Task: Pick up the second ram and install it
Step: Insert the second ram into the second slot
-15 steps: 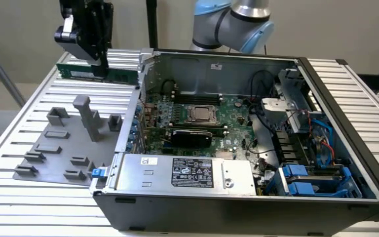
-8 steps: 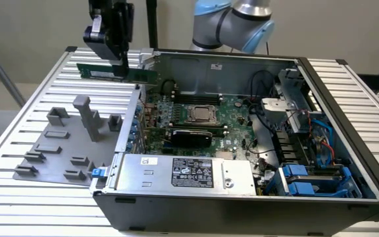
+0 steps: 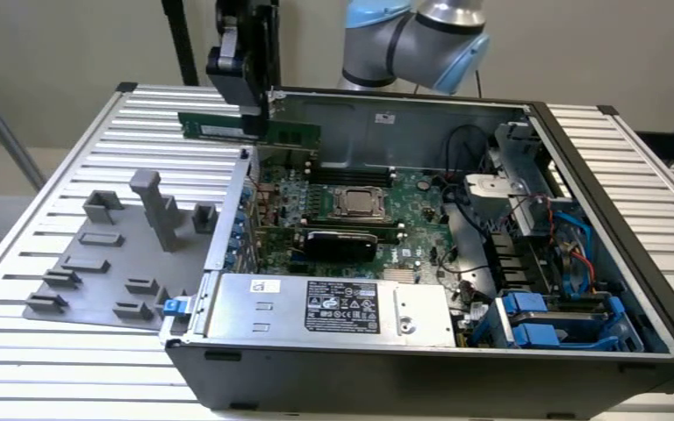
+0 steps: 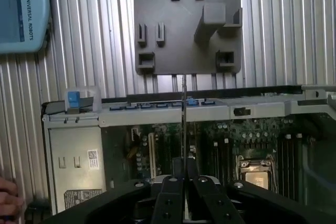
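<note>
black hand [image 4: 184, 170] clamped on thin green second ram [image 3: 295, 132] (flat stick), over open metal case [image 3: 455, 379]

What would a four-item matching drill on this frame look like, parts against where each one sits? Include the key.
1. second ram
2. grey holder block
3. power supply
4. blue drive caddies

A. on the table, exterior view's left of the case
B. clamped in the gripper, in the air
C. in the case, along the near edge, label up
D. in the case, near corner, exterior view's right

Pairs: 1-B, 2-A, 3-C, 4-D
</note>
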You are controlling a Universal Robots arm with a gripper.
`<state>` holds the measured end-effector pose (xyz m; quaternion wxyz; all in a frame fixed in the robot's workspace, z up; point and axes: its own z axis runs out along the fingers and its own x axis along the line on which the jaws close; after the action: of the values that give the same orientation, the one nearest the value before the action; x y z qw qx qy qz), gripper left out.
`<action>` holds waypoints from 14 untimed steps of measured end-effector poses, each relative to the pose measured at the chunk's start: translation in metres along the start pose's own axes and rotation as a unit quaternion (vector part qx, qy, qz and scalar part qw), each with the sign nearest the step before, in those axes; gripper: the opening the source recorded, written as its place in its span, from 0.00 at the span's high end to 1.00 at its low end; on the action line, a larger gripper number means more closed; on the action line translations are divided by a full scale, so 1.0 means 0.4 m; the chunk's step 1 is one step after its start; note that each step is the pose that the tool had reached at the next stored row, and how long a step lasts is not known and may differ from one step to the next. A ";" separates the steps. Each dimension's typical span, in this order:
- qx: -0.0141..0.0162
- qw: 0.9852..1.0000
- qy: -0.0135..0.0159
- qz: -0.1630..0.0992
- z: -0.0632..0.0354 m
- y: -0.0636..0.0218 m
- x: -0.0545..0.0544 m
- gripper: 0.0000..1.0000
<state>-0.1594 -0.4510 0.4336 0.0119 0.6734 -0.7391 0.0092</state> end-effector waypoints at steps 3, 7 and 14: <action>0.000 1.000 0.000 0.000 0.001 -0.033 -0.008 1.00; 0.000 1.000 0.000 0.000 0.005 -0.078 -0.024 1.00; 0.000 1.000 0.000 0.000 0.029 -0.143 -0.072 1.00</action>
<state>-0.0996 -0.4278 0.4208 0.0120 0.6734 -0.7391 0.0092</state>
